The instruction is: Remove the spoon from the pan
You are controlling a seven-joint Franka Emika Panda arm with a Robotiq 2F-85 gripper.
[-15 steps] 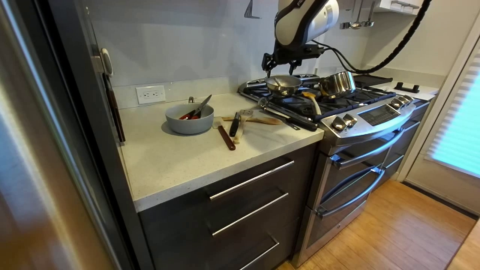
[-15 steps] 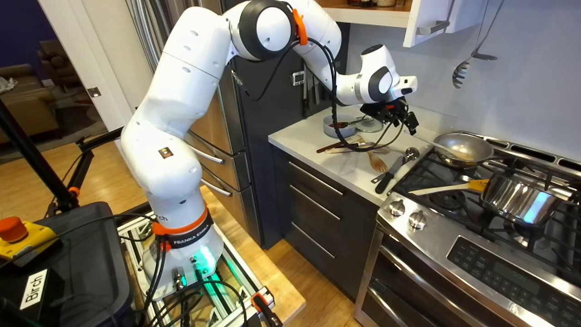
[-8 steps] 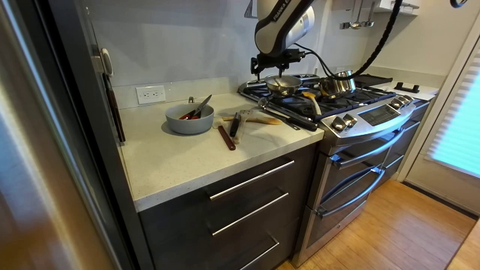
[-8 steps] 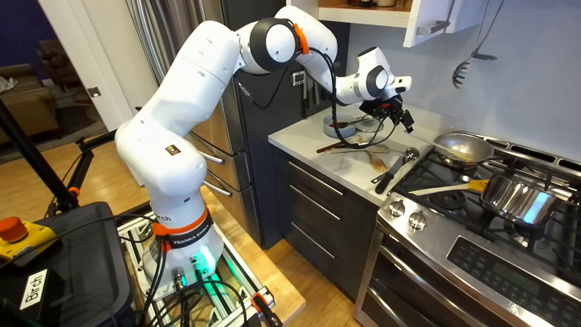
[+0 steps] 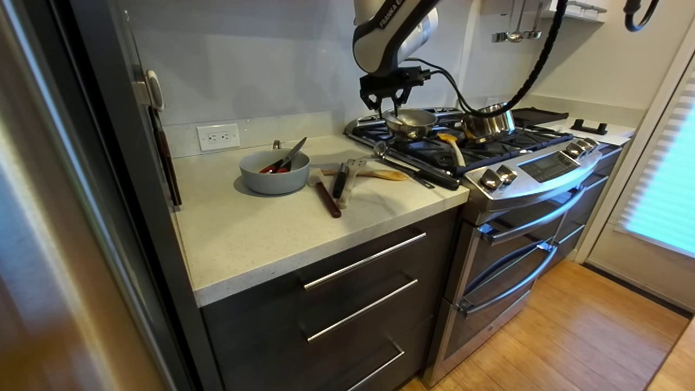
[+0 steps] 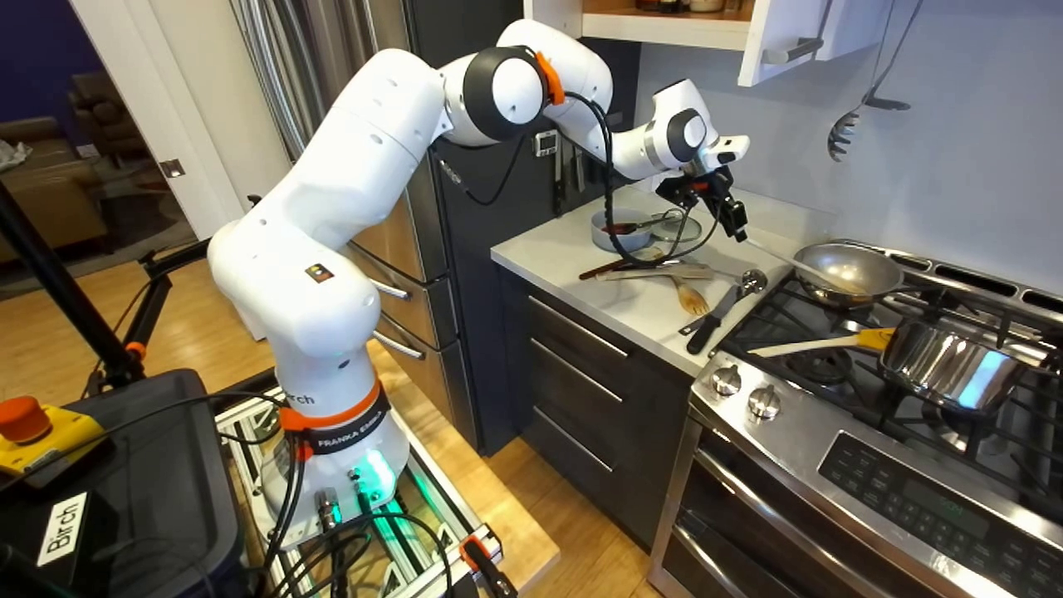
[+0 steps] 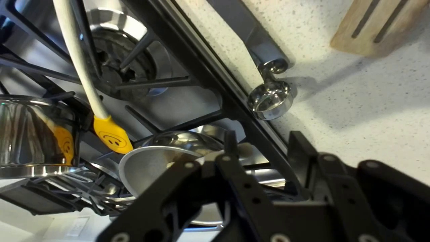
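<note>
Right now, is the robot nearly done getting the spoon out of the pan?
Not yet. Done: the claw is at the handle end of the spoon. In hand: the grab, it seems; the claw is open, and the handle's tip shows between its fingers in the wrist view. Left: closing, then lifting the spoon out, as its other end rests in the pan.

Silver, grey and yellow before you
Your gripper (image 7: 263, 144) is black, your arm (image 6: 357, 149) white, banded black and orange; you face a silvery-grey pan (image 6: 859, 262), a pale-handled spoon (image 6: 797, 263), a mirror-bright pot (image 6: 947, 365), a yellow-headed spatula (image 7: 113, 134) with black smiley print, a grey bowl (image 5: 275, 176) and a speckled white counter (image 7: 376, 90).
</note>
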